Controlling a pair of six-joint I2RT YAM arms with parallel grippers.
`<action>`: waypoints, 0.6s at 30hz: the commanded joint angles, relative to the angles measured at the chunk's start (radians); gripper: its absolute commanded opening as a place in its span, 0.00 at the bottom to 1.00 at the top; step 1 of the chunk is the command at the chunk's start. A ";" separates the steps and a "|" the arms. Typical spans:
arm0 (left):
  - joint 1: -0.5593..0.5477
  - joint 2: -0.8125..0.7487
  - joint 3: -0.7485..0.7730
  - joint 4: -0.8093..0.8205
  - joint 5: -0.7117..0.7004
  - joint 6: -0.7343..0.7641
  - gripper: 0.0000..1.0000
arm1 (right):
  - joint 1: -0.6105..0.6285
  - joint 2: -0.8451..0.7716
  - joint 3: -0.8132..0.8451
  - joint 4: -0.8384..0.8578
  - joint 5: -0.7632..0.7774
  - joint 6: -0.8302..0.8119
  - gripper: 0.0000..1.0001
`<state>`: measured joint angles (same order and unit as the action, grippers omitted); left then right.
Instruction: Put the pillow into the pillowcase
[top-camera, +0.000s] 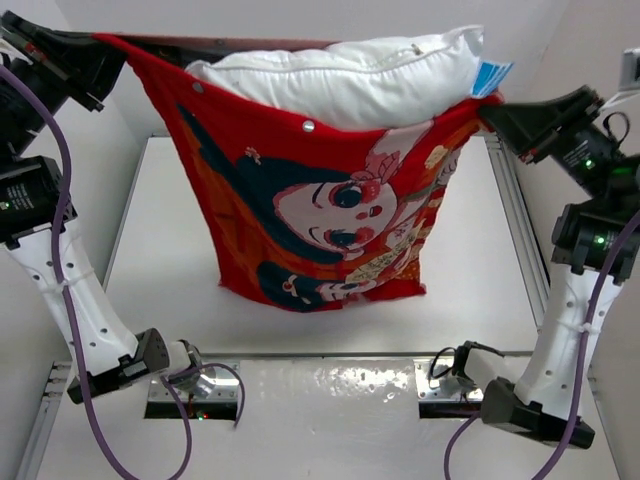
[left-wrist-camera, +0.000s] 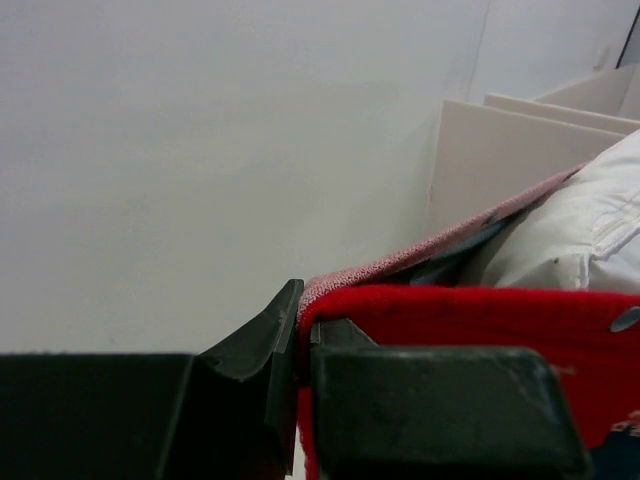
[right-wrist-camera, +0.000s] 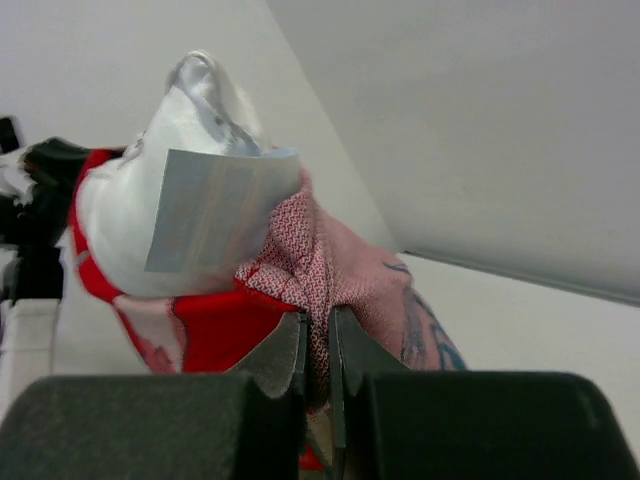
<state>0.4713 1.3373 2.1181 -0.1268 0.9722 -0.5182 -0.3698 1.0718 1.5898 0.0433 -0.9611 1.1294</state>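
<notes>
The pillow (top-camera: 350, 75) sits in the open pillowcase (top-camera: 300, 210) mouth, upper centre, bulging out.
I see my left hand (top-camera: 103, 42) and right hand (top-camera: 488, 112) each clamped on a top corner of the cover, which hangs over the desk (top-camera: 470, 270).

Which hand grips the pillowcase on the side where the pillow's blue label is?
The right hand: the label sticks out close to its grip on the pillowcase. Near the left hand there is none.
</notes>
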 joint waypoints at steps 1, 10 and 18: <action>0.017 -0.009 -0.111 0.108 -0.101 -0.067 0.00 | -0.032 -0.024 -0.176 0.346 0.016 0.119 0.05; -0.036 -0.043 -0.194 0.145 -0.056 -0.194 0.00 | 0.012 -0.033 -0.513 0.773 0.015 0.414 0.34; -0.013 -0.073 -0.221 0.135 -0.064 -0.189 0.00 | 0.283 -0.049 -0.462 0.213 0.119 -0.081 0.63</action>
<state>0.4450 1.3140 1.8828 -0.0494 0.9451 -0.6872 -0.1749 1.0378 1.0779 0.4370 -0.9131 1.2797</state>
